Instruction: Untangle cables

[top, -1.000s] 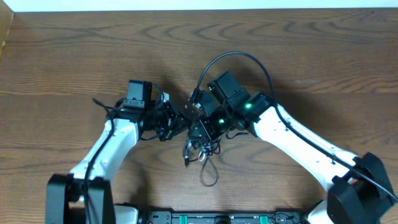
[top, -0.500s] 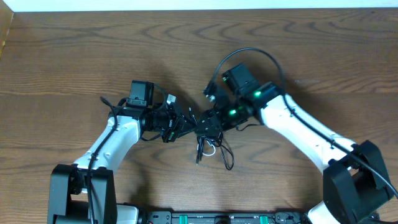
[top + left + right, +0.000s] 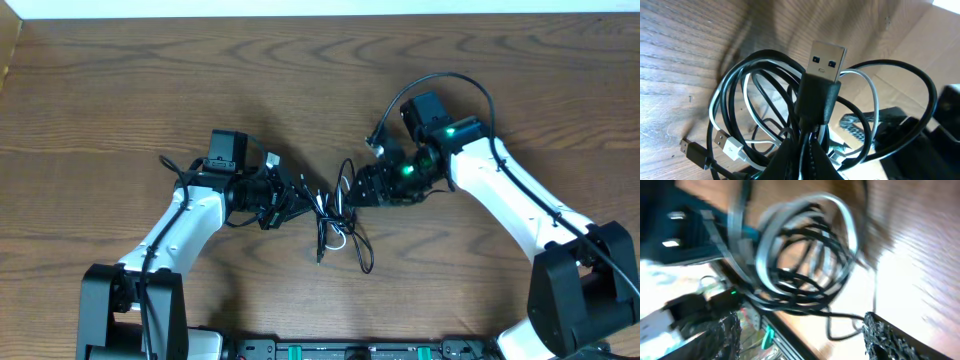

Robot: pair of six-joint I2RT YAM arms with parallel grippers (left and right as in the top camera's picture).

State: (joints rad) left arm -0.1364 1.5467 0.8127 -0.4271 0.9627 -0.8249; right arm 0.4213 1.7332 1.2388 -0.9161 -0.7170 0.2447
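Observation:
The cables (image 3: pixel 337 218) are a tangled bundle of black cords and one white cord, hanging at the table's middle with loops trailing onto the wood. My left gripper (image 3: pixel 300 200) is shut on the bundle; in the left wrist view the fingers (image 3: pixel 807 147) pinch a black cord below its USB plug (image 3: pixel 826 57), and the white plug (image 3: pixel 729 146) hangs at lower left. My right gripper (image 3: pixel 353 190) is just right of the bundle. Its fingers (image 3: pixel 800 337) are wide apart and empty, with the blurred cable loops (image 3: pixel 805 275) ahead of them.
The wooden table (image 3: pixel 120 90) stretches around both arms. A thick black arm wire (image 3: pixel 455 82) arches over the right wrist. The robot base rail (image 3: pixel 350 350) runs along the front edge.
My right arm has drawn back to the right and away from the bundle. The bundle has shifted a little right and hangs from my left gripper, which has barely moved.

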